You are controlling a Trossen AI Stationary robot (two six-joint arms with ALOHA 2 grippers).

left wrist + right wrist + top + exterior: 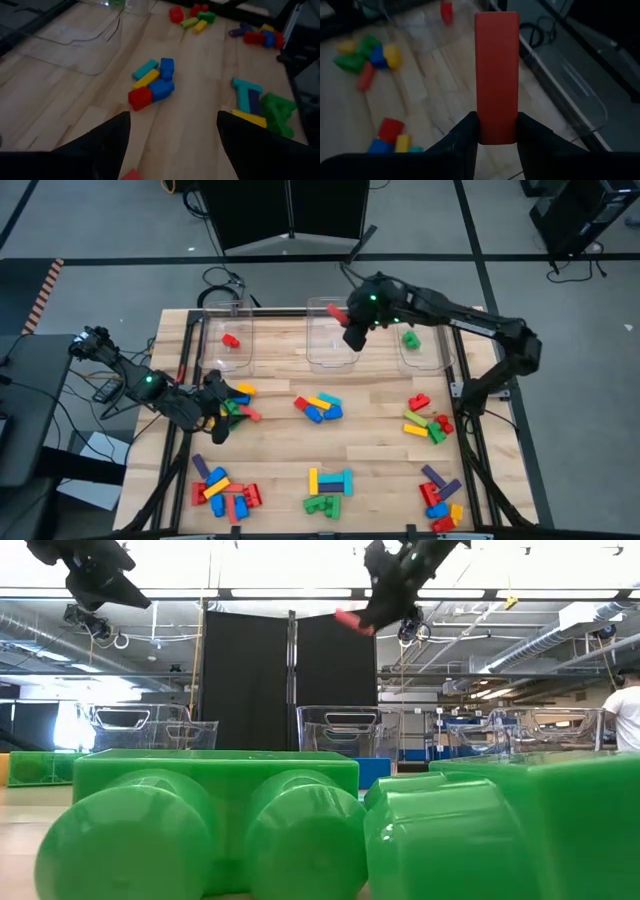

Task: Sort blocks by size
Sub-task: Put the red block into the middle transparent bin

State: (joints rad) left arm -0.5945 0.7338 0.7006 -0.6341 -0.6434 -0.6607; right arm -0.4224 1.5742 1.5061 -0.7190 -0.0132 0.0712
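Above the middle bin (333, 332), the right hand (352, 328) pinches a long red block (496, 75) by one end, the fingers (465, 132) pressed to its two long faces and most of its length standing clear ahead of them. Under it lies the clear middle bin, flanked by the left bin (228, 338), which holds one short red block (231, 340), and the right bin (424, 338), which holds a green block (411, 338). To finish this step well, judged from the layout: centre the block over the bin's open mouth, lower it below the rim, then part the fingers evenly so it drops flat rather than tipping over the wall. Farther out, the remaining blocks lie in mixed clusters across the bench (280, 445), the centre cluster (320, 408) among them. At the bench's left side, the left hand (217, 418) hangs with fingers spread wide and empty, just beside a small cluster (240, 402).
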